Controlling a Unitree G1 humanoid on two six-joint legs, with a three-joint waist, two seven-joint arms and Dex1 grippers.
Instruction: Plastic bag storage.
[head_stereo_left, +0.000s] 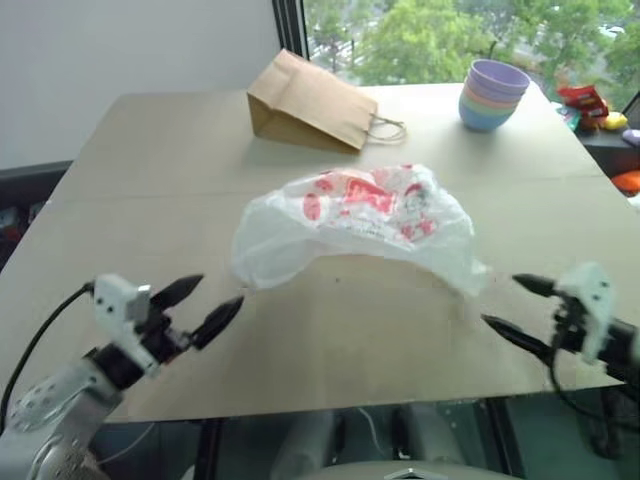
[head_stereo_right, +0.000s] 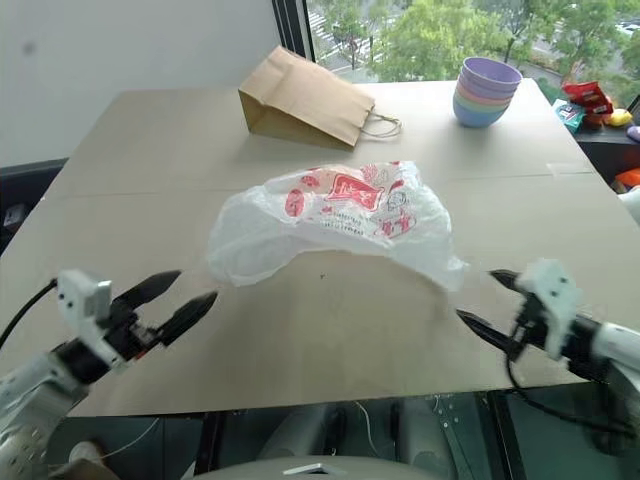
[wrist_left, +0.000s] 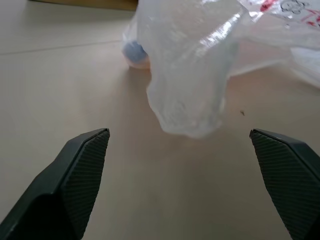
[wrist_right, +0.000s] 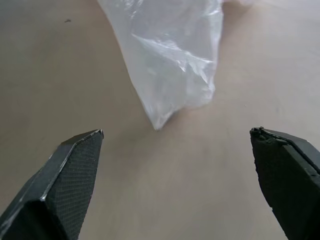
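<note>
The plastic bag (head_stereo_left: 355, 225) lies loose in a crumpled arch in the middle of the table (head_stereo_left: 130, 170), one drooping end pointing toward each arm, which looks meant to give each side something to take hold of. The left pincer (head_stereo_left: 200, 305) and right pincer (head_stereo_left: 515, 305) both stand wide open and empty, just short of those ends. The bag's red print is too creased to read.
</note>
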